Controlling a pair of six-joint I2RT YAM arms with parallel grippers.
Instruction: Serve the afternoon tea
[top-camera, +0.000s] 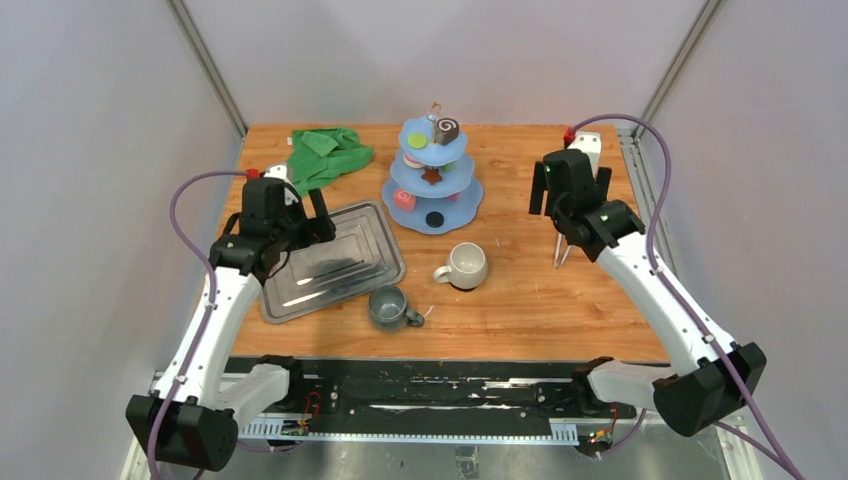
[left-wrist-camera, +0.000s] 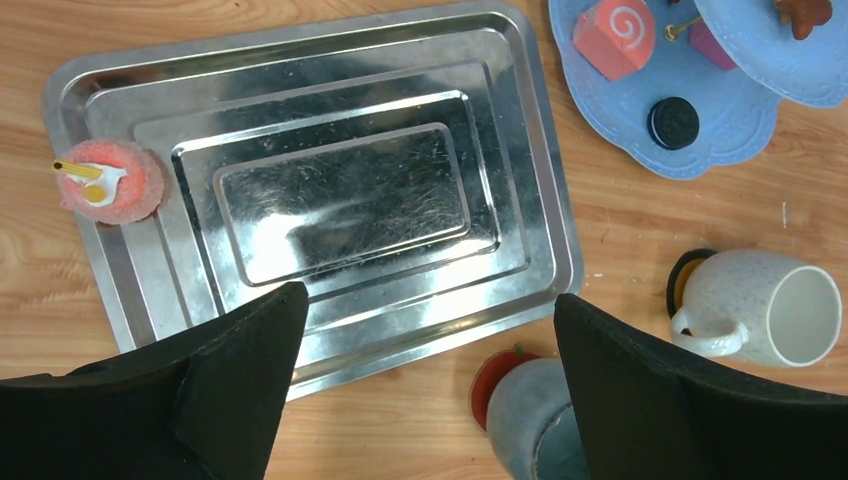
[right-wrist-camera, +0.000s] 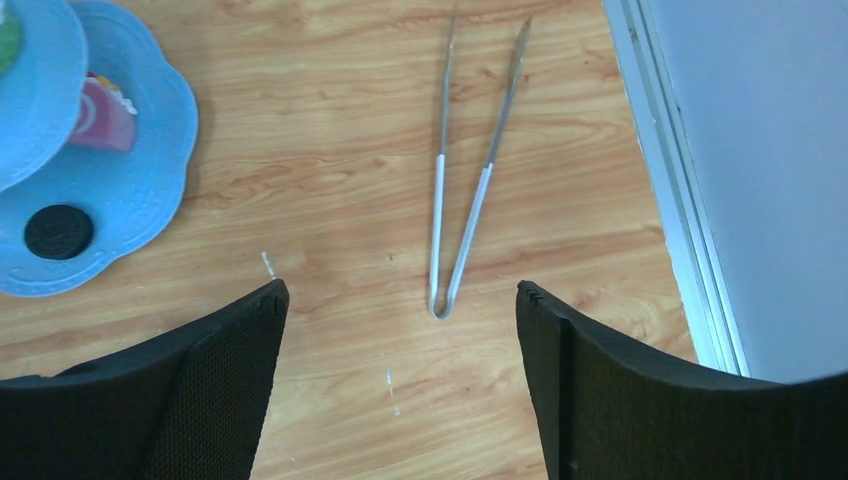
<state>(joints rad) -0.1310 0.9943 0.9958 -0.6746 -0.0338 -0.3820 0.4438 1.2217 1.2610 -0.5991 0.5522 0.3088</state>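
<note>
The sweets sit on a blue three-tier stand (top-camera: 432, 190) at 12 o'clock of the table (top-camera: 540, 300): a brown swirl roll (top-camera: 447, 129) and a green disc (top-camera: 417, 141) on top, a brown star (top-camera: 431, 176) in the middle, a pink swirl roll (left-wrist-camera: 615, 35) and a black disc (left-wrist-camera: 674, 122) at the bottom. The white mug (top-camera: 466, 265) is at 6 o'clock from the stand, and the grey-green mug (top-camera: 388, 306) is at 8 o'clock from the white one. One pink sweet (left-wrist-camera: 110, 180) lies on the steel tray (top-camera: 340, 270) at 9 o'clock. The left gripper (left-wrist-camera: 428, 297) hovers over this tray, jaws wide and empty. The right gripper (right-wrist-camera: 400, 290), also wide and empty, hangs above metal tongs (right-wrist-camera: 465, 190) at 3 o'clock.
</note>
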